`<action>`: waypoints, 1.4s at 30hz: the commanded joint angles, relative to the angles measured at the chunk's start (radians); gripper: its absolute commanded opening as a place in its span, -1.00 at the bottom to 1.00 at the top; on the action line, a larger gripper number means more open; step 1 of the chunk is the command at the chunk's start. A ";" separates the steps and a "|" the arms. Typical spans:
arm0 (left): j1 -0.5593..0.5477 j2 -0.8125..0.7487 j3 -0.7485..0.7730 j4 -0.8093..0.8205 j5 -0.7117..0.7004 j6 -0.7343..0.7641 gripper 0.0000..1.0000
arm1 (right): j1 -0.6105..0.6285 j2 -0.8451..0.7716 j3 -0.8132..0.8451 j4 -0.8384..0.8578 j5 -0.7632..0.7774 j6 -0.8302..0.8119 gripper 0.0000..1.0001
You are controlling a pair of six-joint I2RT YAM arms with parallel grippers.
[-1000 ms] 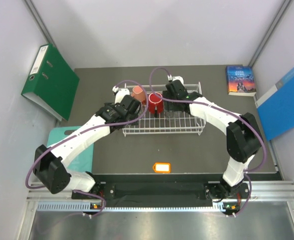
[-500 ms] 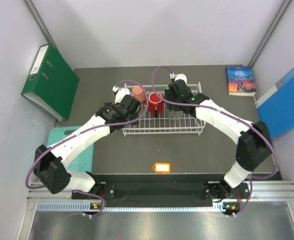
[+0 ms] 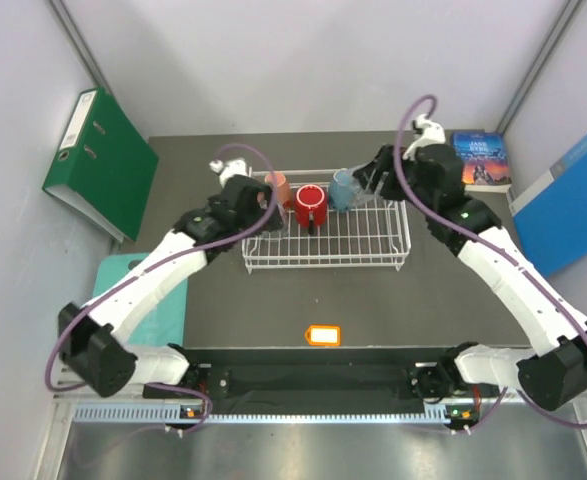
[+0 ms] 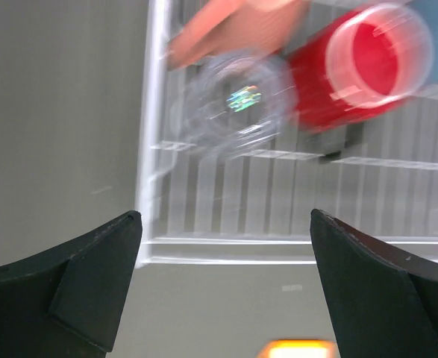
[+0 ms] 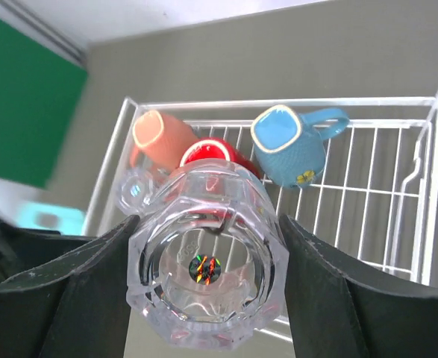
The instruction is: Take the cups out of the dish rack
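The right gripper clamps the glass tumbler by its likely slippery, breakable wall; the left gripper is open over what seems another glass.

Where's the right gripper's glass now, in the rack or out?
Out: the right gripper holds the glass raised above the dish rack, which lies well beneath it.
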 commanded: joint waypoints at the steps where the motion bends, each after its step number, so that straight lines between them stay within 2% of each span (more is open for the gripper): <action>1: 0.143 -0.182 -0.104 0.347 0.420 -0.153 0.98 | -0.170 -0.072 -0.177 0.383 -0.433 0.251 -1.00; 3: 0.171 -0.171 -0.108 0.422 0.586 -0.194 0.98 | -0.202 -0.076 -0.249 0.550 -0.568 0.322 -1.00; 7: 0.218 -0.151 -0.182 0.669 0.839 -0.321 0.98 | -0.227 -0.060 -0.329 0.759 -0.670 0.486 -1.00; 9: 0.220 -0.127 -0.206 0.802 0.901 -0.354 0.98 | -0.226 -0.046 -0.364 0.827 -0.702 0.531 -1.00; 12: 0.220 -0.093 -0.202 0.844 0.971 -0.400 0.98 | -0.224 -0.026 -0.385 0.913 -0.725 0.590 -1.00; 19: 0.220 -0.077 -0.219 1.011 1.002 -0.477 0.93 | -0.198 0.002 -0.359 0.912 -0.739 0.581 -1.00; 31: 0.189 -0.070 -0.196 1.077 1.013 -0.501 0.81 | -0.124 0.083 -0.317 0.936 -0.747 0.583 -1.00; 37: 0.148 -0.042 -0.214 1.123 1.024 -0.518 0.59 | -0.075 0.134 -0.276 0.952 -0.758 0.580 -1.00; 40: 0.146 -0.042 -0.226 1.137 1.021 -0.524 0.33 | -0.068 0.134 -0.271 0.955 -0.759 0.581 -1.00; 41: 0.145 -0.042 -0.230 1.137 1.019 -0.524 0.15 | -0.068 0.132 -0.277 0.953 -0.756 0.580 -1.00; 42: 0.145 -0.047 -0.233 1.133 1.016 -0.523 0.07 | -0.066 0.128 -0.280 0.953 -0.755 0.580 -1.00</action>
